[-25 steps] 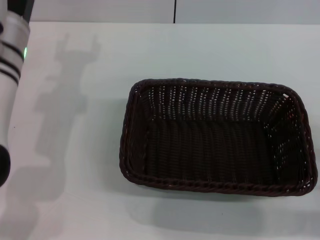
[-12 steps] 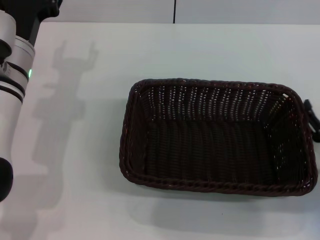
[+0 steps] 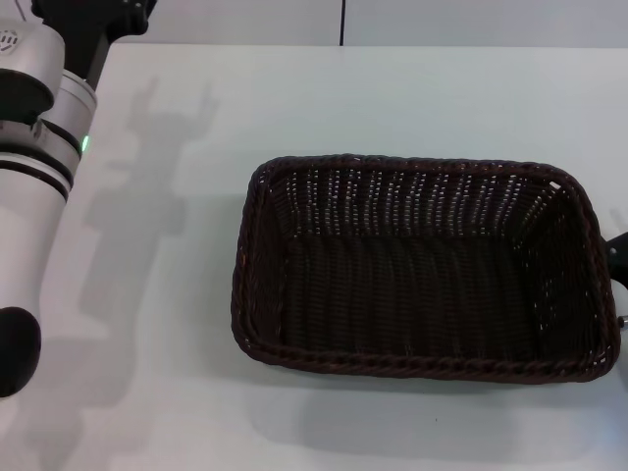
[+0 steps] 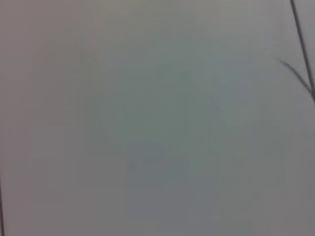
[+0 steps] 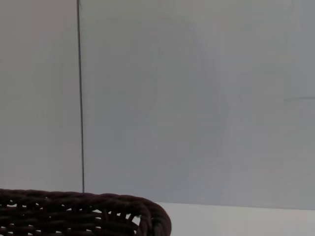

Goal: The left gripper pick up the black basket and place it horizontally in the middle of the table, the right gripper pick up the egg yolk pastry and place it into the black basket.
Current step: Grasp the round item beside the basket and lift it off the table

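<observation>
White table [image 3: 392,98], dark woven black basket [image 3: 417,270] lying flat, empty, left pincer [image 3: 93,25] open

Right pincer [image 3: 618,257] mostly cut off beside basket [image 3: 422,265].

Rectangular woven wicker basket [image 3: 422,270]: dark brown-black throughout, openwork weave on sloping sides, braided rim. Flat desk [image 3: 294,108] beneath it: plain white. Arm left of basket: white-and-silver, black bands, green lit ring.
</observation>
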{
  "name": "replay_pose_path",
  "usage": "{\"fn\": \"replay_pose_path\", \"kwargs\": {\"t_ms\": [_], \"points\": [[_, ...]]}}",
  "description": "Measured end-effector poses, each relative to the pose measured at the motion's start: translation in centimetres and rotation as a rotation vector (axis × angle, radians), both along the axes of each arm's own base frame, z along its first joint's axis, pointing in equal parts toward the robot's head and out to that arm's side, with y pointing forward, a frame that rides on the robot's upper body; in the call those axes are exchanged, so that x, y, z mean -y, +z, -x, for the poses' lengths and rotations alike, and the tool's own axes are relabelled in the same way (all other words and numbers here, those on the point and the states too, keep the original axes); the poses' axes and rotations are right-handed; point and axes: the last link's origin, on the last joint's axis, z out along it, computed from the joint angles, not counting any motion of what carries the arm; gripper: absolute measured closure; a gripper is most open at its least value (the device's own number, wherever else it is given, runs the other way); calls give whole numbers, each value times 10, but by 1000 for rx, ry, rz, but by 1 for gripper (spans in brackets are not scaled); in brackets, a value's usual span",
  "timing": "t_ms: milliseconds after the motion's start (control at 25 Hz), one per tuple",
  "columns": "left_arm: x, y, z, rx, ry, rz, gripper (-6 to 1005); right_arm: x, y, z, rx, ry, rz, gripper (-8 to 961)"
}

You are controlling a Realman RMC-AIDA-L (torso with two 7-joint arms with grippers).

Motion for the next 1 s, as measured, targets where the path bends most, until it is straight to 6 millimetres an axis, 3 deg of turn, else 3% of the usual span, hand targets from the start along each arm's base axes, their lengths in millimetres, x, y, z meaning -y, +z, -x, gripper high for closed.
{"fn": "replay_pose_path", "kwargs": {"t_ms": [280, 720, 920, 1000], "points": [[1, -3, -2, -6, -10, 12, 199, -6, -5, 0, -27, -14, 49, 183], [-1, -10, -6, -23, -18, 42, 199, -4, -6, 2, -32, 7, 67, 426], [-3, -14, -9, -34, -22, 60, 199, -5, -6, 2, -30, 9, 66, 315], [-3, -15, -9, -36, -22, 65, 199, -6, -5, 2, -28, 12, 65, 228]]}}
